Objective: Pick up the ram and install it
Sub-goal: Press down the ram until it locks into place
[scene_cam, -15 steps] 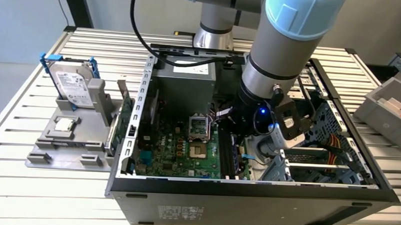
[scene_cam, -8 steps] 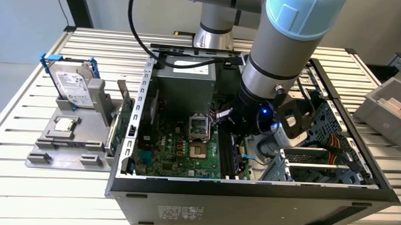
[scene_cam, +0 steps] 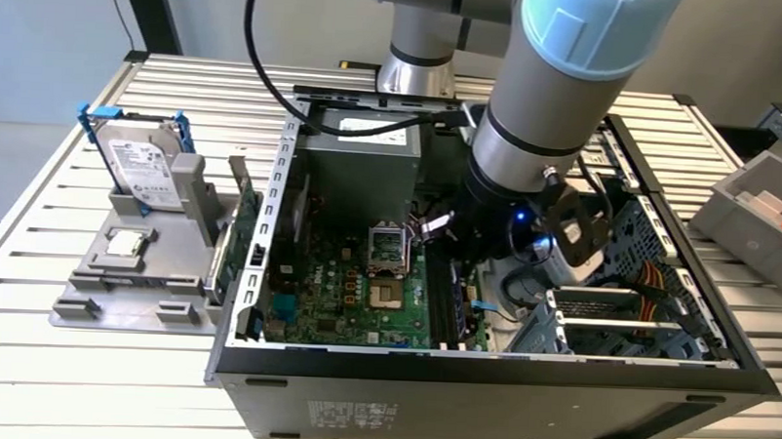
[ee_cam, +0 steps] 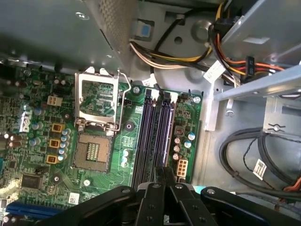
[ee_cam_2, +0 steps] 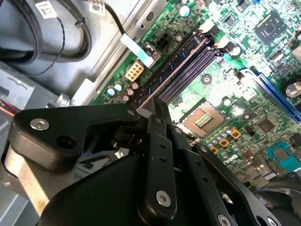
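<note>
Second wrist view: the ram [ee_cam_2: 174, 70] is seen as a thin bluish stick standing on edge in the outermost of the dark memory slots [ee_cam_2: 188, 66], on the side toward the board's edge and a white power connector [ee_cam_2: 134, 71]. Its near end runs in under the gripper [ee_cam_2: 157, 106], whose black fingers [ee_cam_2: 157, 141] are drawn close together and appear to pinch that end. Whether the stick is fully seated cannot be told.

In the first wrist view the gripper [ee_cam: 160, 172] is placed over the near end of the memory slots [ee_cam: 157, 136], with the open processor socket [ee_cam: 94, 153] beside them on the green motherboard [ee_cam: 122, 141].

In the exterior view the arm [scene_cam: 551, 98] is lowered into the open computer case [scene_cam: 490, 379], above the motherboard [scene_cam: 349, 296]. To the exterior view's left of the case, a grey holder [scene_cam: 115, 288] is set on the slatted table [scene_cam: 47, 364]; a hard drive [scene_cam: 146, 167] is stood upright in it and a small silver processor chip [scene_cam: 128, 241] is laid flat below.
</note>
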{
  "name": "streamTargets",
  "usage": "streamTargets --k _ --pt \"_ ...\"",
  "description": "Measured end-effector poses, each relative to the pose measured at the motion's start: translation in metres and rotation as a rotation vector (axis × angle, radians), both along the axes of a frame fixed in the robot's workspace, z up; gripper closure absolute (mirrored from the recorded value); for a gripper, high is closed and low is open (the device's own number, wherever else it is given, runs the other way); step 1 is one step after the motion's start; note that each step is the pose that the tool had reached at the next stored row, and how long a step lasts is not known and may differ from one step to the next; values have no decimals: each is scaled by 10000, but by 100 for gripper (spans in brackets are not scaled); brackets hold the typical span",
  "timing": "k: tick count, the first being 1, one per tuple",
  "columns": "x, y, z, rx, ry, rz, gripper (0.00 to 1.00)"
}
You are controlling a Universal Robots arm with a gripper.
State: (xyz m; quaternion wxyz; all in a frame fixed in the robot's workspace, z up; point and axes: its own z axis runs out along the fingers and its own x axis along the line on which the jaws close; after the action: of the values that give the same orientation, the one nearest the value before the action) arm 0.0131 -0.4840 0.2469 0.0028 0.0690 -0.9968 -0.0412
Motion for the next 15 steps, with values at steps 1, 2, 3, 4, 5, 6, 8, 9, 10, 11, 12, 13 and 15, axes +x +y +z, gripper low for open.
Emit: streamTargets --k 1,2,3,4,5,6,8,9,10,11,12,13,15 --pt "0 0 6 32 0 83 100" --pt "0 0 11 44 1 174 100" --pt "0 0 15 47 1 265 100" --pt "0 0 21 48 1 354 100" --pt "0 0 29 47 1 444 100" --pt "0 0 36 46 2 532 100" --pt "0 1 41 50 1 705 100" --pt "0 1 42 51 0 788 100" --pt "0 1 42 51 0 820 100" --pt "0 0 43 48 1 821 100" --pt "0 0 43 47 0 823 100" --pt "0 0 43 47 -2 844 100" --pt "-1 0 44 45 -1 1041 100"
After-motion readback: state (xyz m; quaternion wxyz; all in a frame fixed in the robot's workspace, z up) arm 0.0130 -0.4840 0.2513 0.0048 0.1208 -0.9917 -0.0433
